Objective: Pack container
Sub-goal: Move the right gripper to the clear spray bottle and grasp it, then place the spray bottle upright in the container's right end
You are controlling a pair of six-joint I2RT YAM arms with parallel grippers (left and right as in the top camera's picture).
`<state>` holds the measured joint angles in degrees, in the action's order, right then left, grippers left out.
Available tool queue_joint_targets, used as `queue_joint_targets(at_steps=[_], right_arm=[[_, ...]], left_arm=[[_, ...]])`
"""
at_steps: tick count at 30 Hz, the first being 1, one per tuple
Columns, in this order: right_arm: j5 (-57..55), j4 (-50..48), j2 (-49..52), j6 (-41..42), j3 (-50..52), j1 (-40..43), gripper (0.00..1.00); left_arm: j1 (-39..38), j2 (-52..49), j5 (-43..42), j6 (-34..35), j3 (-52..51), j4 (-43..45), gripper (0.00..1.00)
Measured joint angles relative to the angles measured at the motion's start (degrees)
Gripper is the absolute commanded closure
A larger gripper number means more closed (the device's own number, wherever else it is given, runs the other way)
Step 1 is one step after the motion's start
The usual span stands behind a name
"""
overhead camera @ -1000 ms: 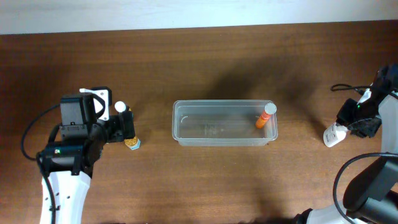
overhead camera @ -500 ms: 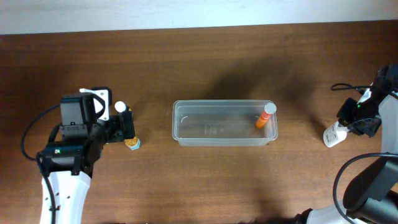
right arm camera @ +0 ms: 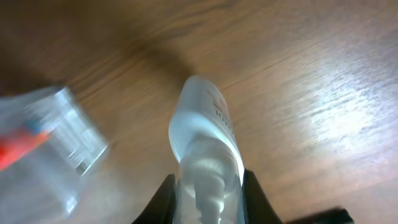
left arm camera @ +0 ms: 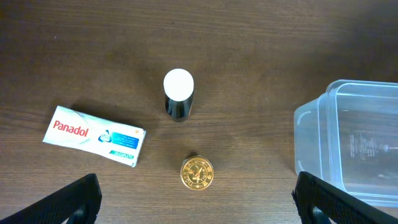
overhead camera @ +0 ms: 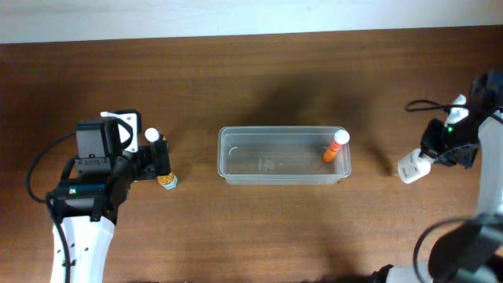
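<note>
Clear, colourless plastic makes up the container, a shallow rectangular tub with rounded corners and a rim. It sits mid-tabletop, and an orange bottle with a white cap leans at its right end. Off to its right, well apart, the right claw is closed snugly on a white bottle, with one finger pressing each side. The left claw stands spread wide and grips nothing. Under it on the wood lie a gold-lidded jar, a dark bottle with a white cap, and a Panadol box.
</note>
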<state>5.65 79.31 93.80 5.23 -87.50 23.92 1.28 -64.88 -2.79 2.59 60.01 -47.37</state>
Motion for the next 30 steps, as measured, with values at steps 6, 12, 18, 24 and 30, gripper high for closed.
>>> queue_joint_targets(at_steps=[6, 12, 18, 24, 30], right_arm=[[0.5, 4.0, -10.03, -1.42, -4.13, -10.08, 0.88], [0.94, 4.96, -16.59, -1.57, -4.66, -22.38, 0.88], [1.14, 4.61, -14.19, -0.9, -4.63, -31.23, 0.88], [1.14, 1.16, -8.92, -0.72, -2.99, -34.05, 0.88], [1.11, -2.95, -2.78, -0.74, 0.26, -34.25, 0.88]], left_arm=[[0.0, 0.0, 0.0, 0.0, 0.0, 0.02, 0.0], [0.0, -0.02, -0.02, 0.0, 0.0, 0.02, 0.0], [0.0, -0.02, -0.02, 0.0, 0.0, 0.02, 0.0], [0.0, -0.02, 0.0, 0.0, 0.0, 0.02, 0.0], [0.0, -0.02, -0.02, 0.0, 0.0, 0.02, 0.0]])
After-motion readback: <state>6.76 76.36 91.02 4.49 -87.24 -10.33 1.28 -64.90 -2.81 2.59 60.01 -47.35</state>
